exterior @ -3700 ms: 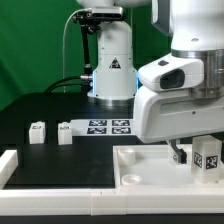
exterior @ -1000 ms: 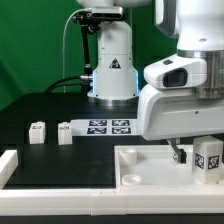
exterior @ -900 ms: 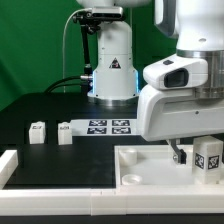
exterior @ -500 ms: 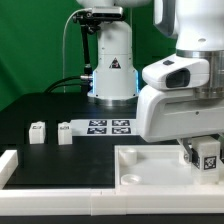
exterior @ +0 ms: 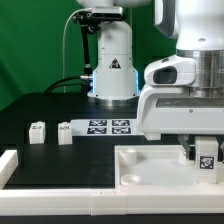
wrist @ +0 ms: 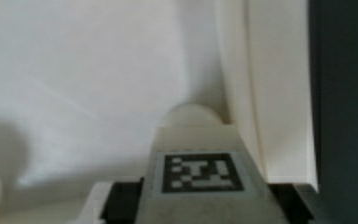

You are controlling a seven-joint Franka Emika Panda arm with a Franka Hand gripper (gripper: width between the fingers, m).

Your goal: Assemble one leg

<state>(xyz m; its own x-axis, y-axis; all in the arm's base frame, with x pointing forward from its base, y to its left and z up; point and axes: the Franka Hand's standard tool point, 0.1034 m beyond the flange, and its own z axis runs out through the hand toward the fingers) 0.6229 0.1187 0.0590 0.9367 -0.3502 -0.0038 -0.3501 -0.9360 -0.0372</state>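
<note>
My gripper (exterior: 203,152) is shut on a white leg (exterior: 207,155) with a black-and-white tag, holding it upright over the large white board (exterior: 150,163) at the exterior view's right. In the wrist view the leg (wrist: 201,150) fills the space between the dark fingers (wrist: 128,198), its tag facing the camera, with the board's raised rim (wrist: 265,90) beside it. Two more white legs (exterior: 38,130) (exterior: 64,131) lie on the black table at the exterior view's left. The leg's lower end is hidden by the board rim.
The marker board (exterior: 110,126) lies at the table's middle in front of the robot base (exterior: 111,65). A white bar (exterior: 8,166) sits at the front left. The board has a round socket (exterior: 130,178) near its front-left corner.
The gripper with the leg has turned slightly in place. The two loose legs have not moved.
</note>
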